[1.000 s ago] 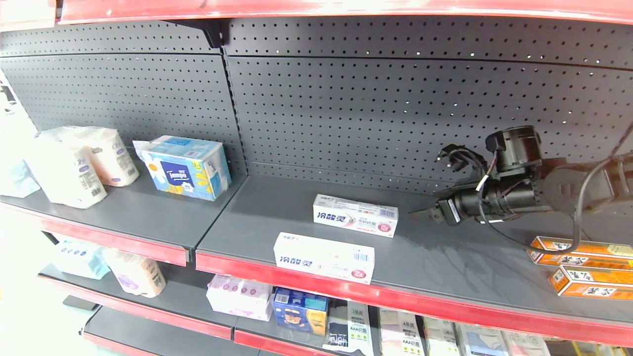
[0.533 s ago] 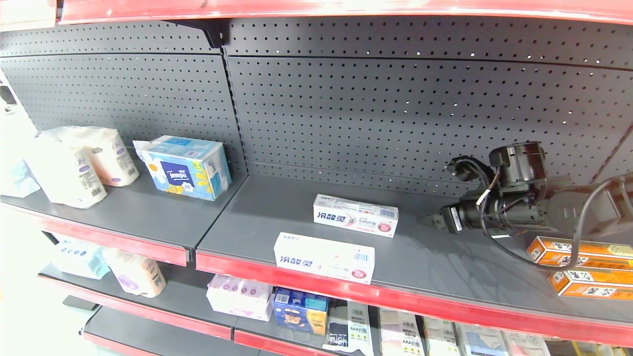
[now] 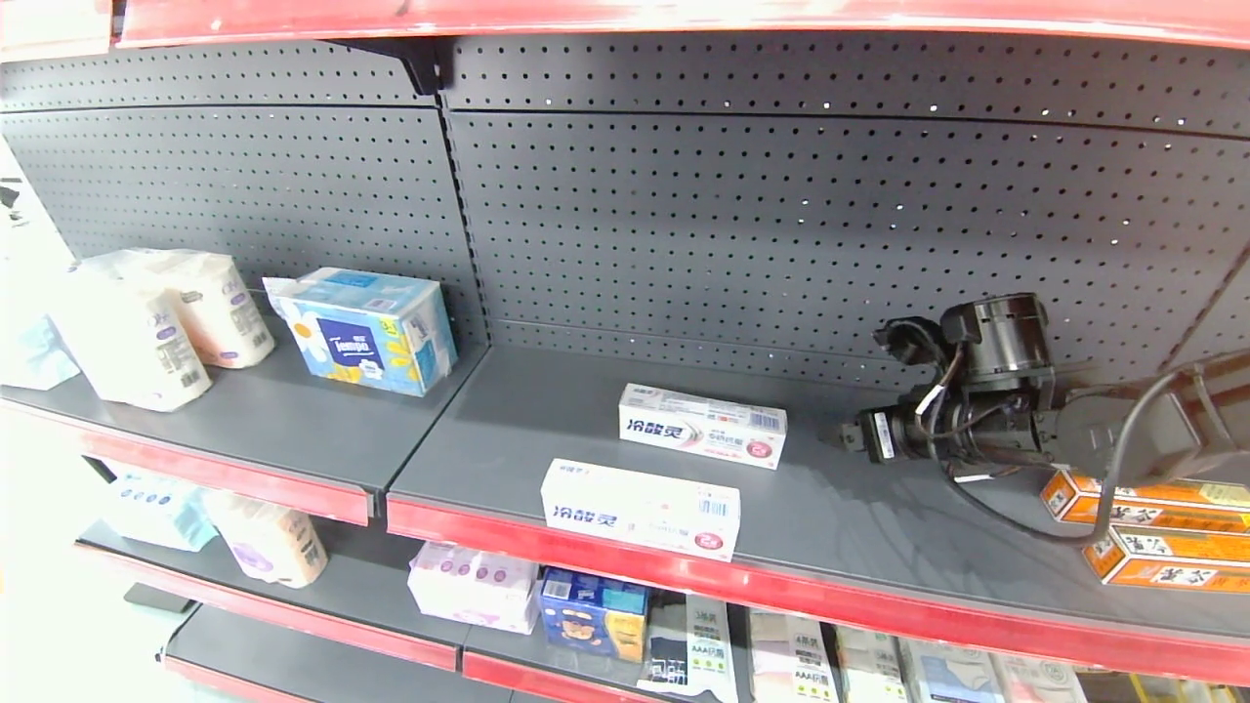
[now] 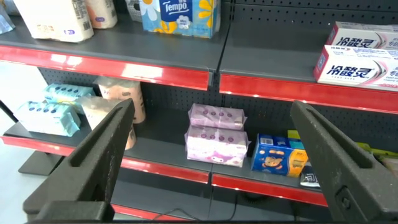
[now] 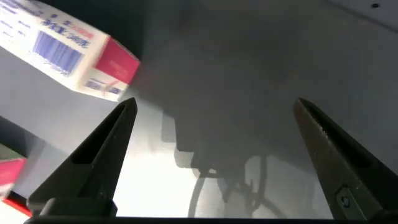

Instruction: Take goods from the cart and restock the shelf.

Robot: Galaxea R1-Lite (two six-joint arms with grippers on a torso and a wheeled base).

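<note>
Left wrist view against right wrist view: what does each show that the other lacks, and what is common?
Left wrist view: the lower shelf with pink tissue packs and a blue box, past the open left gripper. Right wrist view: the open right gripper over bare grey shelf board. Both: a white toothpaste box on that board.

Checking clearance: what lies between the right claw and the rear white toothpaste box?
Bare grey shelf board separates the right claw from the rear white toothpaste box, in the head view.

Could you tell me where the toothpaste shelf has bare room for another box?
Free: behind the rear toothpaste box up to the pegboard, and left of it to the shelf seam. Crowded: right end, by right gripper and orange boxes.
</note>
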